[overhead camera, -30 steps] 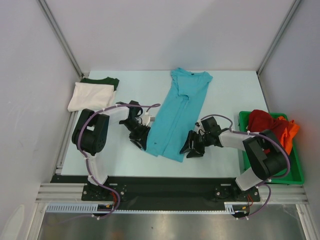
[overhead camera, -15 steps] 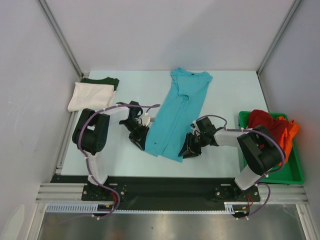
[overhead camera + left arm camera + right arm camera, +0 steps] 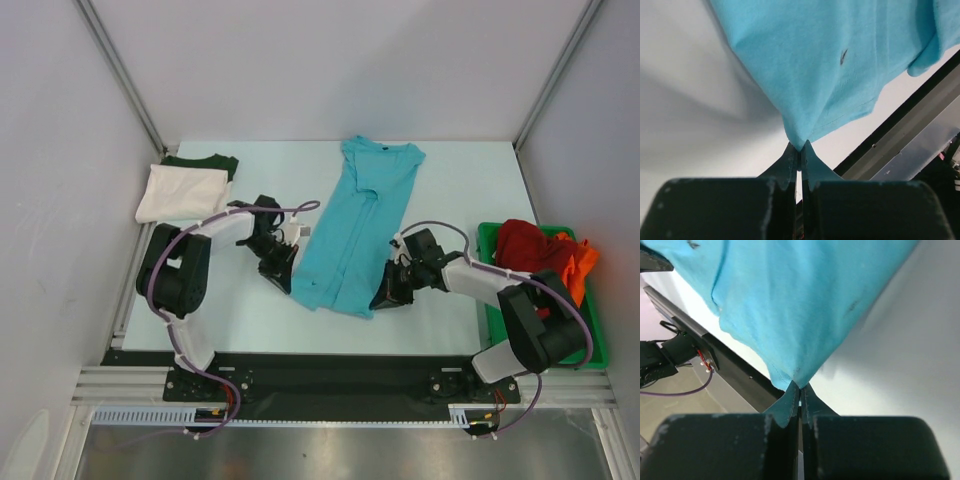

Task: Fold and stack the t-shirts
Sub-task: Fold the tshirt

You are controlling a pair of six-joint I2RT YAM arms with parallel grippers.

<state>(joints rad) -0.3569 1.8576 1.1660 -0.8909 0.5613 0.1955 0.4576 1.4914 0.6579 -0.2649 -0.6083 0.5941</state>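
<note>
A turquoise t-shirt [image 3: 358, 228] lies folded lengthwise down the middle of the table, collar at the far end. My left gripper [image 3: 290, 288] is shut on its near left hem corner [image 3: 799, 142]. My right gripper [image 3: 378, 303] is shut on the near right hem corner [image 3: 796, 379]. Both corners are pinched between the fingertips and the hem between them hangs slack. A folded white t-shirt [image 3: 181, 192] rests on a dark green t-shirt [image 3: 203, 161] at the far left. A red t-shirt [image 3: 525, 243] and an orange t-shirt [image 3: 573, 257] lie bunched in the green tray [image 3: 592, 350].
Grey walls and slanted metal posts close in the table on the left, back and right. A black rail [image 3: 340, 368] runs along the near edge between the arm bases. The green tray sits against the right wall.
Both grippers have shut on the turquoise shirt's hem corners. The hem has drawn slightly away from the near edge, and the right arm has shifted a little.
</note>
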